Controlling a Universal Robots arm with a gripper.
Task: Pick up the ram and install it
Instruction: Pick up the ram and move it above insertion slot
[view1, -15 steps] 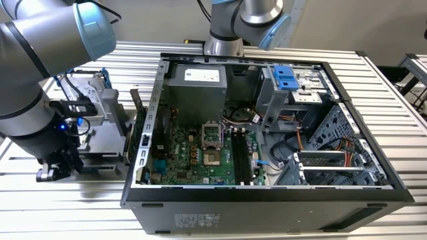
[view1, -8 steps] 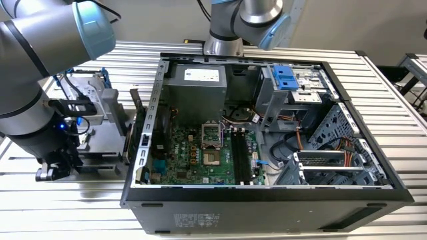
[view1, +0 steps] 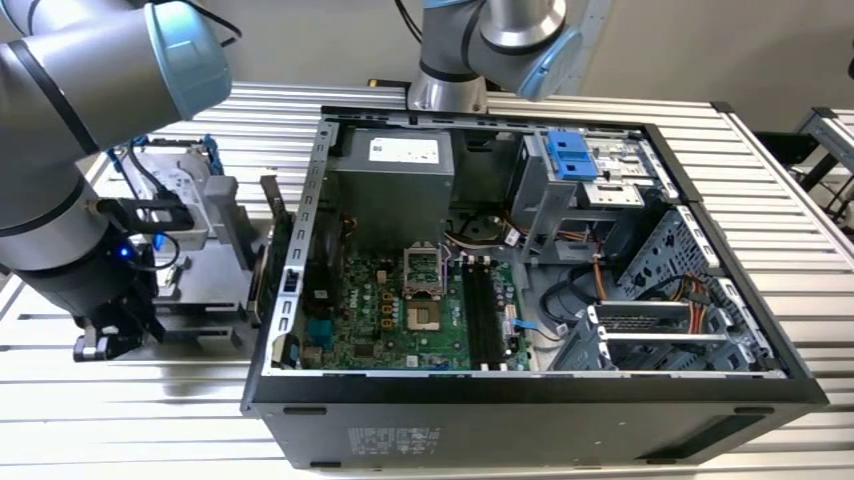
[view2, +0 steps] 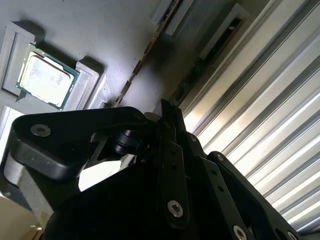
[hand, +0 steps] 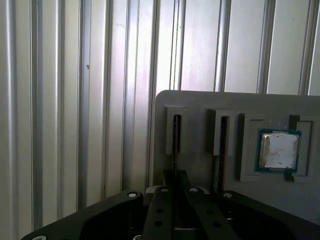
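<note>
**tinkerbox:** so where's the ram relative to the pincer?

**slotjockey:** In the first wrist view the ram (hand: 176, 134) stands on edge in a slot of a gray block (hand: 200, 102). It's straight ahead of the pincer (hand: 175, 176) and very near its tip. Can't tell if they're touching.

**tinkerbox:** pincer apart or together?

**slotjockey:** together in these shots. There's also a square chip (hand: 278, 150) in a pocket of the same block, off to one side of the pincer, with a second slot (hand: 222, 135) between it and the ram. The block lies on a ribbed metal table (hand: 60, 100). In the exterior view the open computer case (view1: 534, 390) is to the exterior view's right of the pincer. So the ram's in the block, not installed yet.
</note>
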